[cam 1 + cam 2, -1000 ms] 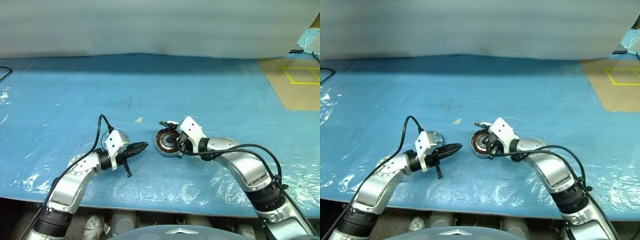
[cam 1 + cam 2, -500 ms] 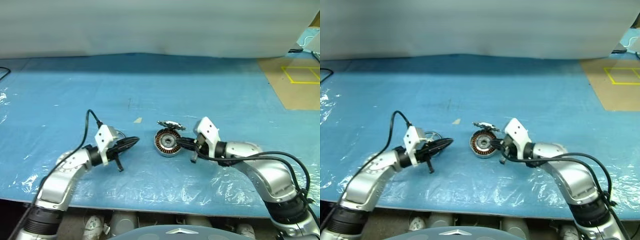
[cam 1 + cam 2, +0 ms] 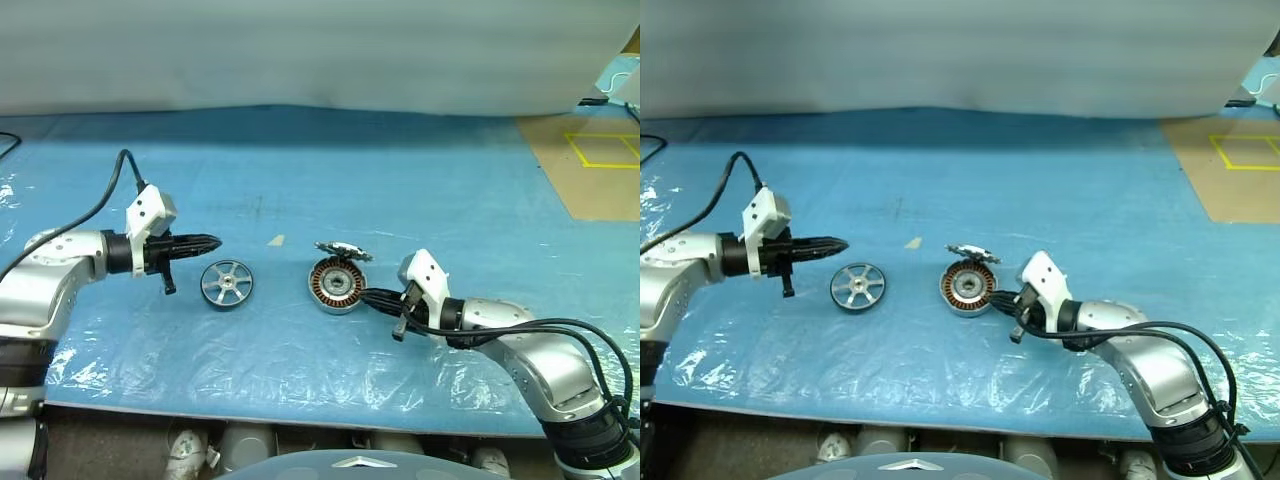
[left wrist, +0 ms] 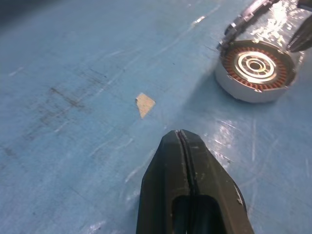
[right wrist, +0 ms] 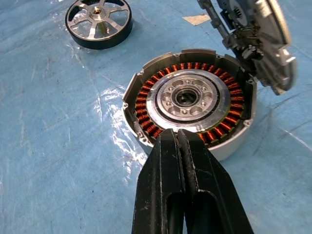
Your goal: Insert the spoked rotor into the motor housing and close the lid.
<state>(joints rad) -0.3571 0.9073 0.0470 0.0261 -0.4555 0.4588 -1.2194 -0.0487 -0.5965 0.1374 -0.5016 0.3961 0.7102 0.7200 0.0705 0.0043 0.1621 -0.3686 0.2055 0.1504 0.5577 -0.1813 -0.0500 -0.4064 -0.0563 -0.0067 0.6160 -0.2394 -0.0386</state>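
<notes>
No readable text, labels or numbers appear anywhere.

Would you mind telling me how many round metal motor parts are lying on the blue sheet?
2. The spoked silvery metal rotor wheel lies flat and free on the left; the round grey metal motor housing with copper windings sits to its right, its attached ribbed silver lid hinged open behind it.

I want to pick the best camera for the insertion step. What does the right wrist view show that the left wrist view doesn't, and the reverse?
Right wrist view: the spoked rotor lying flat on the blue sheet, apart from the housing, and the shut right gripper at the housing's near rim.
Left wrist view: the shut left gripper above bare sheet, holding nothing.
Both: the motor housing, open with its copper windings exposed, the lid hinged up at its edge, and a small tan scrap.
</notes>
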